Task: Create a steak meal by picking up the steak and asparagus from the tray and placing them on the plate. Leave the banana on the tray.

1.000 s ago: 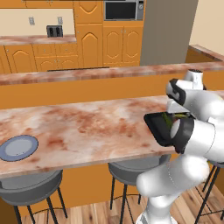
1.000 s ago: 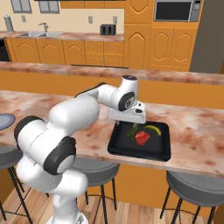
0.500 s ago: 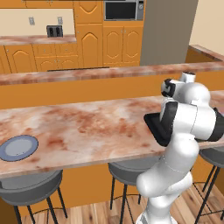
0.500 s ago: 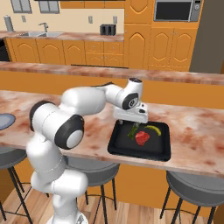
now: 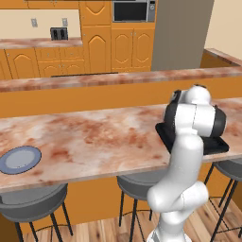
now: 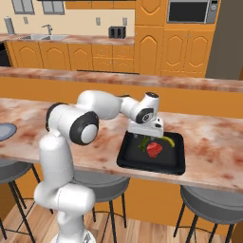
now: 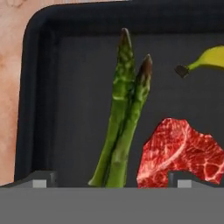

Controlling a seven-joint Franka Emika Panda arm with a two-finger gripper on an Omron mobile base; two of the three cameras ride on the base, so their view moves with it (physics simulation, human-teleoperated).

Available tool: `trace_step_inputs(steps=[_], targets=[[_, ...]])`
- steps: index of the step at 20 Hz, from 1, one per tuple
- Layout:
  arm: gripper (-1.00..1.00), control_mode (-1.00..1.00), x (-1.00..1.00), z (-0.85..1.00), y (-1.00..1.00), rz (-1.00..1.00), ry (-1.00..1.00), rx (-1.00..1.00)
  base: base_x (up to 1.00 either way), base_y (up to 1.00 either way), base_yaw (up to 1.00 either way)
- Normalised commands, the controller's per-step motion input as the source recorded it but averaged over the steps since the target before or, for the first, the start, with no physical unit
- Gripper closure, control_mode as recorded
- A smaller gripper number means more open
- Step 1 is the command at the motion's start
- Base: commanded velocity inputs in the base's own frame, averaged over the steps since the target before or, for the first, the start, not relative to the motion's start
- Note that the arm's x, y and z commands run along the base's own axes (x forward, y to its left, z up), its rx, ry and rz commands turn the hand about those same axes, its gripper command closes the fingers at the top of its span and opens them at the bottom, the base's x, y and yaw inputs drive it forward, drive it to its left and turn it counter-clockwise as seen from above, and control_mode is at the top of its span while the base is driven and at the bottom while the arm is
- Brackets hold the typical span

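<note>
The hand (image 7: pixel 109 180) hovers wide over the tray (image 7: pixel 39 87); asparagus (image 7: pixel 122 113) looks light, stiff (perhaps rolls), best pinched mid-stalk; steak (image 7: pixel 179 151) soft, probably slippery.

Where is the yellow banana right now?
The banana lies on the black tray, at its far right side in the right base view, just behind the red steak and to the right of the asparagus.

A long marble-patterned counter (image 5: pixel 94 137) runs across the kitchen, with grey bar stools (image 6: pixel 211 209) tucked under its near edge on a wooden floor (image 5: pixel 108 229). Beyond stand orange cabinets (image 5: pixel 99 42), a microwave (image 5: pixel 132 10), a toaster (image 5: pixel 58 33) and a sink (image 6: pixel 45 37).
</note>
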Motion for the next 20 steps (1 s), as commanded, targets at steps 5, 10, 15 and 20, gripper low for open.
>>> trace_step_inputs(steps=[5,10,15,20], targets=[[-1.00,-1.00,0.47,-0.33,-0.15,0.03,0.04,0.03,0.00,0.00,0.00],[-1.00,-1.00,0.39,-0.43,-0.03,0.03,0.04,0.00,0.00,0.00,0.00],[1.00,-1.00,0.33,-0.46,0.06,0.00,0.04,0.00,0.00,0.00,0.00],[1.00,-1.00,0.06,-0.41,0.14,0.00,0.02,0.00,0.00,0.00,0.00]])
